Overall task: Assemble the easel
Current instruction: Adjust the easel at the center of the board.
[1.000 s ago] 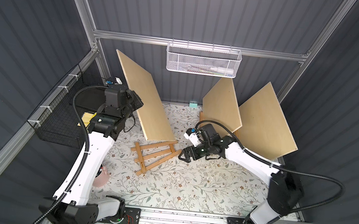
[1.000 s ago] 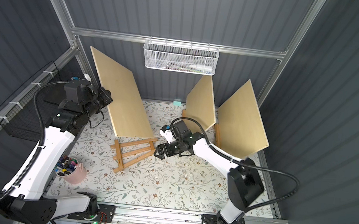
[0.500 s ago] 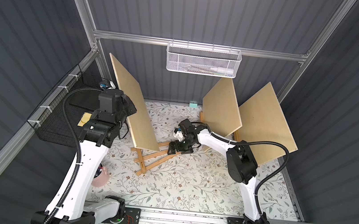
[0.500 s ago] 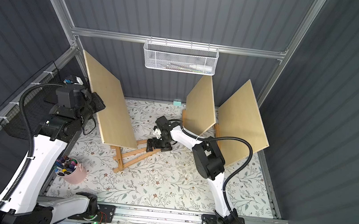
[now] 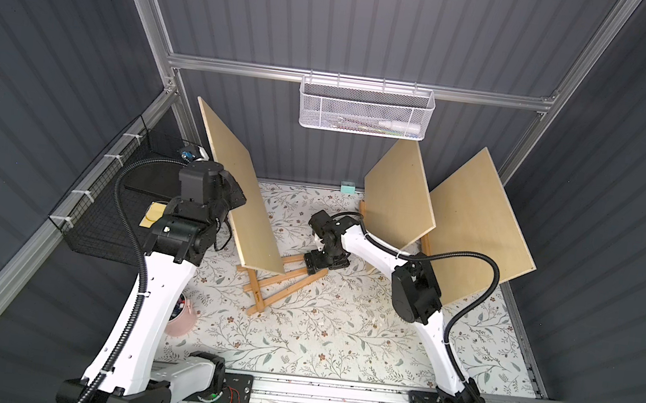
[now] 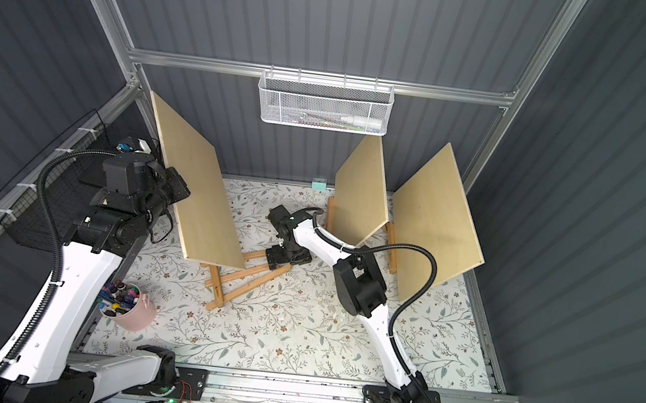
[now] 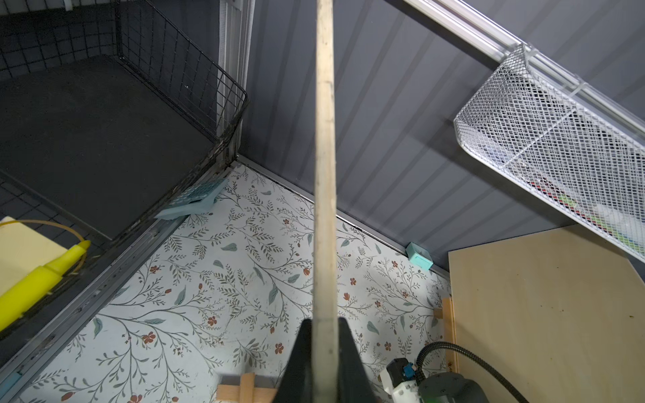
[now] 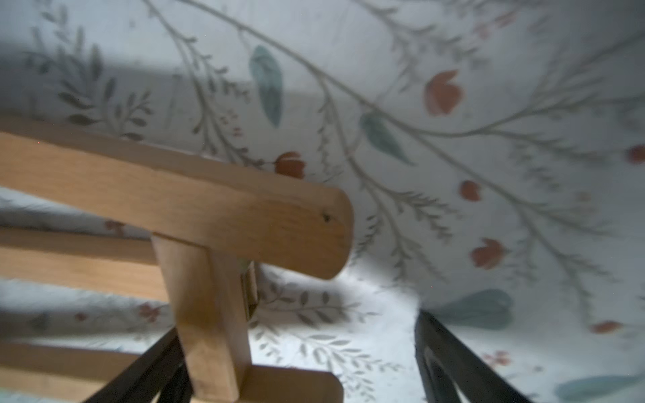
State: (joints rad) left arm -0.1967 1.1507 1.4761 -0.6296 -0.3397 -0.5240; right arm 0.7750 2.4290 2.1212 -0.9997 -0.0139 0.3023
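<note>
While a board (image 5: 239,188) is pinched by the left end effector (image 7: 324,349), the stiff, probably light easel (image 8: 216,209) rail is framed by the spread right end effector (image 8: 300,349).

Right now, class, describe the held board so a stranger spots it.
Find the black wire basket at the left. Beside it a plywood board tilts over the flat easel. Only this board is pinched by the left hand.
</note>
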